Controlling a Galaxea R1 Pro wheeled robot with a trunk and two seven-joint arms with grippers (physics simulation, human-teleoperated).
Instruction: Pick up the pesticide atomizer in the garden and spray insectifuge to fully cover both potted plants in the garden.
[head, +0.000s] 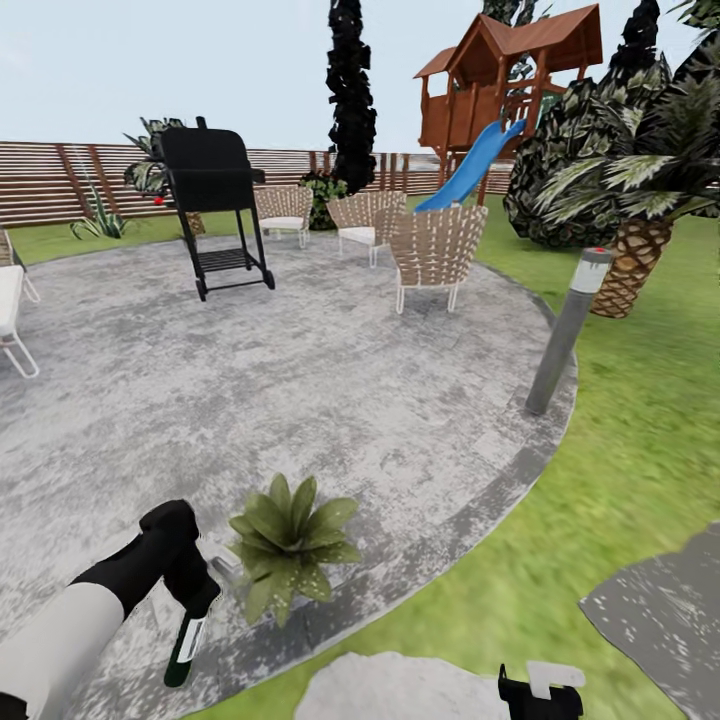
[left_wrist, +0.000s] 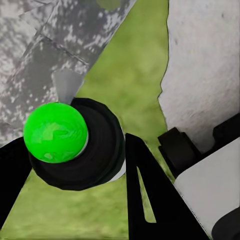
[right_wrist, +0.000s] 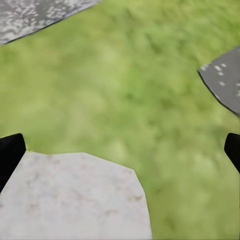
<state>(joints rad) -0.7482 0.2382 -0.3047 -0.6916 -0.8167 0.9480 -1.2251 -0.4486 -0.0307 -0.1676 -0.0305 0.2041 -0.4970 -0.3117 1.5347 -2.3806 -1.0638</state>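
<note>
Right, the bottle (head: 188, 632) is already picked up: it is clamped in the left gripper (head: 192, 588), just beside one potted plant (head: 290, 545) at the near edge of the paving (head: 330, 390). Its long axis is held nearly upright, slightly tilted, and which end carries the spray head cannot be told. The right gripper (right_wrist: 120, 150) is seen with fingers wide apart over a stepping stone (right_wrist: 70, 200) and lawn (right_wrist: 130, 85). Spraying is judged not yet done. Farther off, other plants are made out.
</note>
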